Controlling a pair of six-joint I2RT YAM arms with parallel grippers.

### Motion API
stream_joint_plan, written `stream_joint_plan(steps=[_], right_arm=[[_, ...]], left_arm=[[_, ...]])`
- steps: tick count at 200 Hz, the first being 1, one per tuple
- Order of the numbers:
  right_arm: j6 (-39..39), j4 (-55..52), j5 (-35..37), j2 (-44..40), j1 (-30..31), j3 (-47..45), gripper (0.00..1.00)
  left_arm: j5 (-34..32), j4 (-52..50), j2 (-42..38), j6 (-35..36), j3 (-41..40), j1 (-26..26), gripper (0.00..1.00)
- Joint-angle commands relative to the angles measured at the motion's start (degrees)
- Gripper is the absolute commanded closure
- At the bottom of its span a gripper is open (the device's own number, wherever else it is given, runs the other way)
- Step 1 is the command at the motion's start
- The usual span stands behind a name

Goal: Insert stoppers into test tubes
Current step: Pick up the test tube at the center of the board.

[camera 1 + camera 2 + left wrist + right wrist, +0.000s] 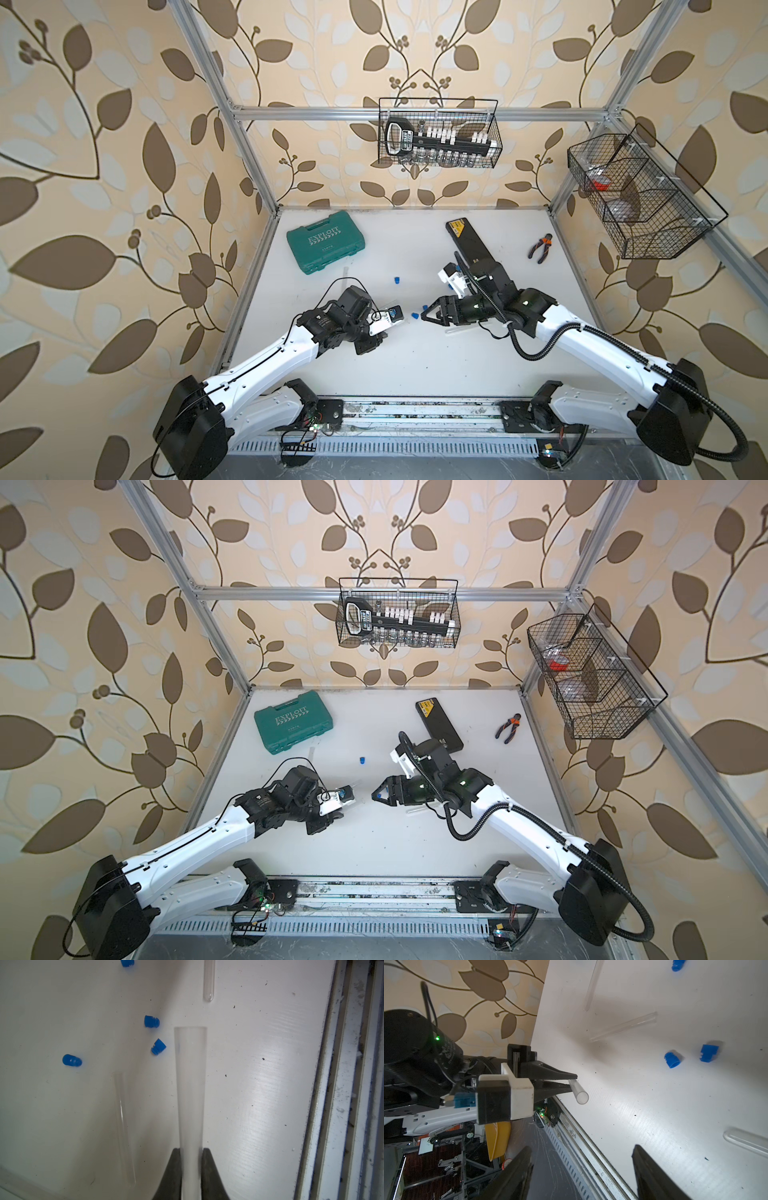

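My left gripper (190, 1151) is shut on a clear test tube (190, 1088), which sticks straight out beyond the fingers with its open mouth forward. The right wrist view shows that same left gripper (574, 1082) and the held tube's mouth (581, 1097). My right gripper (581, 1148) is open and empty, facing the left gripper (428, 318) above the table. Several blue stoppers (152, 1021) (158, 1046) (72, 1060) lie loose on the white table between the arms, two of them (414, 316) just ahead of the right fingers. Other test tubes (124, 1126) (208, 980) (623, 1026) lie flat nearby.
A green tool case (325, 242) sits at the back left, a black box (467, 241) behind the right arm, and pliers (540, 247) at the back right. Wire baskets (438, 133) (636, 195) hang on the frame. A metal rail (332, 1084) edges the table's front.
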Motion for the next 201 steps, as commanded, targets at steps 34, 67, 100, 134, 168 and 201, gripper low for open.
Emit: stream_joint_plan(steps=[34, 67, 100, 134, 168, 201], right_arm=[[4.76, 5.52, -1.34, 6.71, 3.47, 2.97, 0.40], [6.91, 7.17, -0.63, 10.95, 5.04, 3.36, 0.51], [8.50, 8.83, -0.03, 12.86, 6.20, 3.45, 0.58], [9.34, 9.86, -0.21, 13.86, 6.40, 3.02, 0.66], [10.88, 11.50, -0.48, 14.22, 6.75, 2.42, 0.71], [11.57, 12.35, -0.48, 14.22, 7.00, 1.74, 0.76]], left_arm=[[3.37, 2.54, -1.87, 3.45, 1.32, -1.29, 0.96], [3.02, 3.00, -1.72, 4.20, 1.46, -1.75, 0.96], [1.89, 2.16, -1.12, 4.92, 1.88, -2.14, 0.96], [0.74, 1.87, -0.51, 5.14, 1.92, -2.45, 0.96], [0.37, 2.07, -0.66, 5.05, 1.70, -2.85, 0.96], [-0.03, 1.97, -1.10, 4.96, 1.40, -3.05, 0.96]])
